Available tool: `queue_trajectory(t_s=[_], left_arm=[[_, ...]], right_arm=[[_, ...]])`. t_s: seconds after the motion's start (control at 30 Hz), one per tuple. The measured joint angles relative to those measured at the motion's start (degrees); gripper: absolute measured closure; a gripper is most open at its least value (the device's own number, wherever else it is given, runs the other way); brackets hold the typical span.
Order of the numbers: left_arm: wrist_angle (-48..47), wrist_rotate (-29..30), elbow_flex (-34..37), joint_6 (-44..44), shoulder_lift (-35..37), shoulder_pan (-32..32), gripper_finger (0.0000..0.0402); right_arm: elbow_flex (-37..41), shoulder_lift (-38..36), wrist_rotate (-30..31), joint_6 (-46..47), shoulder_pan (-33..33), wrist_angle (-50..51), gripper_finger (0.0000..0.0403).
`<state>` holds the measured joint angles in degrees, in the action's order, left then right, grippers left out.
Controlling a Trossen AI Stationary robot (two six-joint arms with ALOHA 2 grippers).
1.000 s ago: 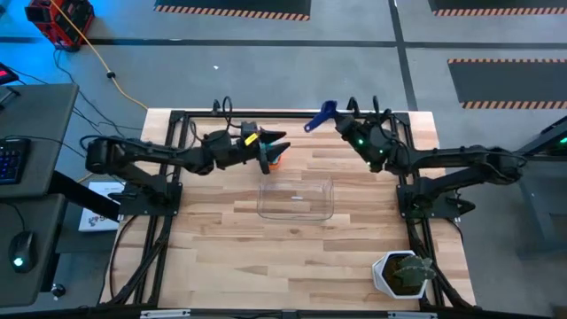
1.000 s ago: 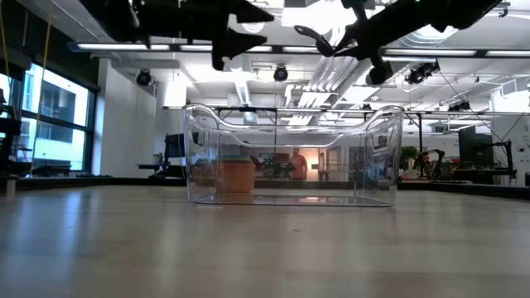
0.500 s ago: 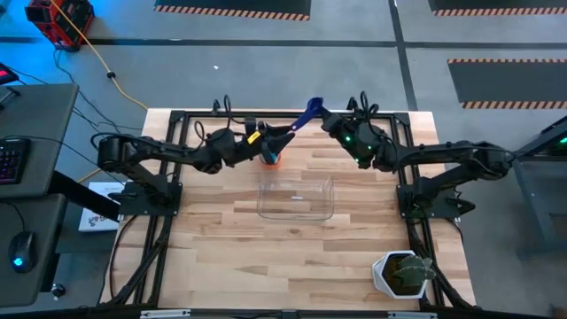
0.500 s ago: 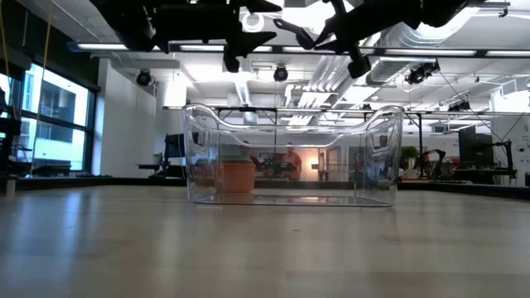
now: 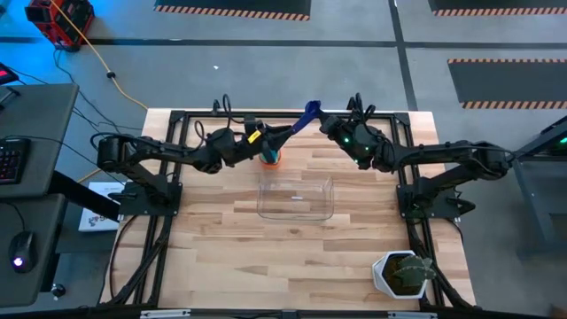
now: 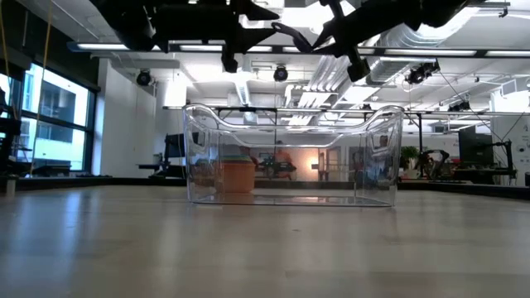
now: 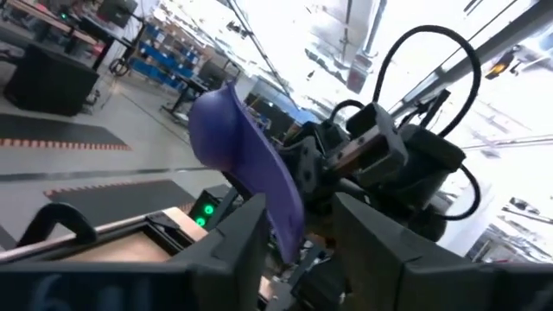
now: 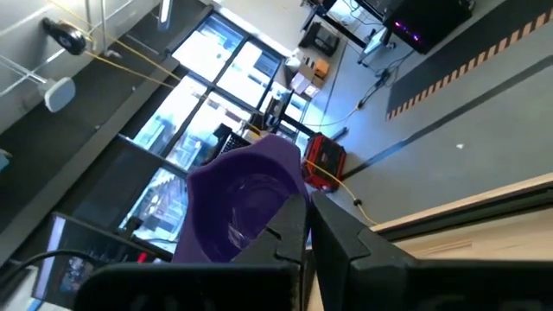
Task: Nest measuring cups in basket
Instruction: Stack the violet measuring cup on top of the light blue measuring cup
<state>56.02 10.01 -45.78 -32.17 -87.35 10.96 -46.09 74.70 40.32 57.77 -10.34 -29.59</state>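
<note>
Holding the dark blue cup (image 5: 307, 112) clamped in our right gripper (image 5: 321, 121) above the table's far edge, beyond the basket (image 5: 296, 198); our left gripper (image 5: 285, 135) brackets its handle, grip unclear

A white pot with a green plant (image 5: 403, 274) stands at a corner of the wooden table (image 5: 230, 257); a keyboard (image 5: 8, 159) and mouse (image 5: 19, 257) lie on a side desk (image 5: 35, 106).

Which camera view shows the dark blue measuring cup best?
The right wrist view: the dark blue measuring cup is left of centre, bowl facing the camera. The left wrist view shows its back, the high view a small blue shape, and the low view only a dark outline overhead.
</note>
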Motion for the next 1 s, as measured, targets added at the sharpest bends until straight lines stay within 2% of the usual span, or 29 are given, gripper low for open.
queue_trajectory(t_s=[0.13, 0.43, 0.7, 1.0], left_arm=[[-1.49, -0.27, 0.0, 0.77, 0.0, -0.19, 0.0305], [-3.43, 1.11, -0.16, 2.94, -0.02, -0.55, 0.0335], [-5.46, 1.28, -2.93, 7.54, -0.02, -0.55, 0.0393], [-10.2, 1.26, -4.11, 8.88, 0.0, -0.21, 0.0398]], right_arm=[[-0.02, -0.01, 0.28, 0.58, -0.01, -0.08, 0.0403], [-0.04, -0.01, -1.14, 0.73, -0.01, 0.23, 0.0403], [-0.04, -0.01, -1.78, 0.73, -0.01, 0.8, 0.0403], [-0.02, 0.04, -0.51, 0.24, -0.05, 1.17, 0.0403]])
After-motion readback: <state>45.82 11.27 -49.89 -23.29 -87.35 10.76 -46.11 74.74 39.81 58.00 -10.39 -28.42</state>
